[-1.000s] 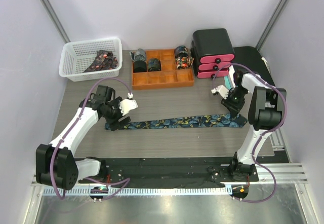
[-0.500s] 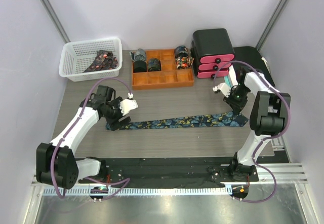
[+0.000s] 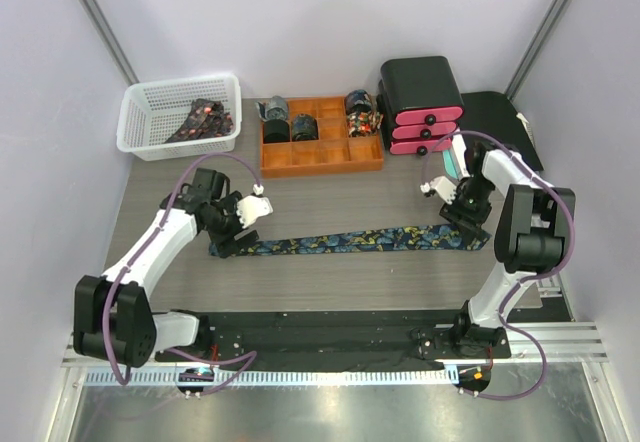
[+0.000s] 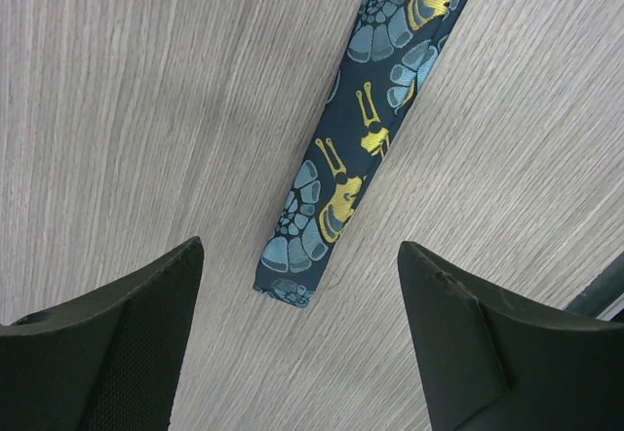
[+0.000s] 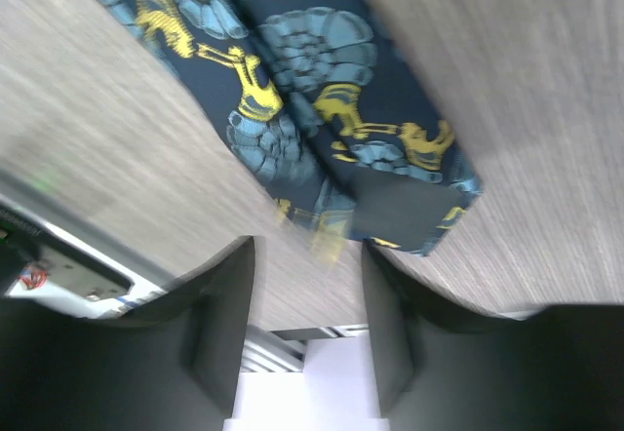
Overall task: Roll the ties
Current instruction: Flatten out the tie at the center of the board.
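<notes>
One tie [image 3: 350,239] lies flat and unrolled on the table [image 3: 330,282]. Left gripper [image 4: 299,248] hangs over its narrow end, fingers spread wide. Right gripper [image 5: 307,246] is parted over the wide end.

L wrist view: tie [image 4: 341,187] runs off top edge. R wrist view: its wide end's tip is blurred, rest cut off at top.

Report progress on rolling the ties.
Done: several rolled ties sit in the orange compartment tray. In hand: the navy snail-patterned tie lies flat, left gripper and right gripper over its ends, jaws open. Left: rolling it, plus patterned ties in the white mesh basket.
</notes>
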You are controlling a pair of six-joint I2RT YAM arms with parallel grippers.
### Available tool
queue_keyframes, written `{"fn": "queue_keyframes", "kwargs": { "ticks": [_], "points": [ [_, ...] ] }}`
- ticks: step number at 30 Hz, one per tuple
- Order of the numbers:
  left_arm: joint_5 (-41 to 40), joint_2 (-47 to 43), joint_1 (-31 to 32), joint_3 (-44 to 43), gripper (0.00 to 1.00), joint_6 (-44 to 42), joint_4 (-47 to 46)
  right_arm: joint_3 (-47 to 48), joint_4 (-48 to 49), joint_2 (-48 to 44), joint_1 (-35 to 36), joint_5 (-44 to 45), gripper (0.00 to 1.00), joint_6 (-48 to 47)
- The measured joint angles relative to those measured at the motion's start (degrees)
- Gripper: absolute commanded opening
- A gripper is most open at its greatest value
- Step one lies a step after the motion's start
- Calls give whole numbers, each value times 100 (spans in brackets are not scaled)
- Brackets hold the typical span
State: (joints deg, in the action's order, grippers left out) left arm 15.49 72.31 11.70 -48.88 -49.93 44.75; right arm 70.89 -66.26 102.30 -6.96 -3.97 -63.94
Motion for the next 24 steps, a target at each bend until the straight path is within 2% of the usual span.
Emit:
{"fn": "queue_keyframes", "kwargs": {
  "ticks": [2,4,7,10,16,19,22,23,24],
  "points": [
    [-37,55,0,0,83,-20,2,0,96,11,-2,48,93,57],
    [-66,129,0,0,84,-46,2,13,190,11,-2,55,96,131],
    [-107,258,0,0,86,-133,2,59,286,4,0,-2,97,146],
    [-144,400,0,0,96,-238,-15,11,474,-81,55,-61,97,160],
    [-247,868,2,0,100,-472,-155,-730,1025,-459,505,-57,98,225],
    [-315,1099,35,2,100,-573,-282,-922,1261,-380,695,-42,93,278],
    [-420,1250,114,17,89,-671,-450,-940,1462,-234,691,44,81,284],
    [-450,1305,155,22,81,-715,-516,-940,1508,-214,673,101,79,275],
    [-476,1355,190,22,76,-737,-575,-942,1545,-210,638,122,78,251]
  ]
}}
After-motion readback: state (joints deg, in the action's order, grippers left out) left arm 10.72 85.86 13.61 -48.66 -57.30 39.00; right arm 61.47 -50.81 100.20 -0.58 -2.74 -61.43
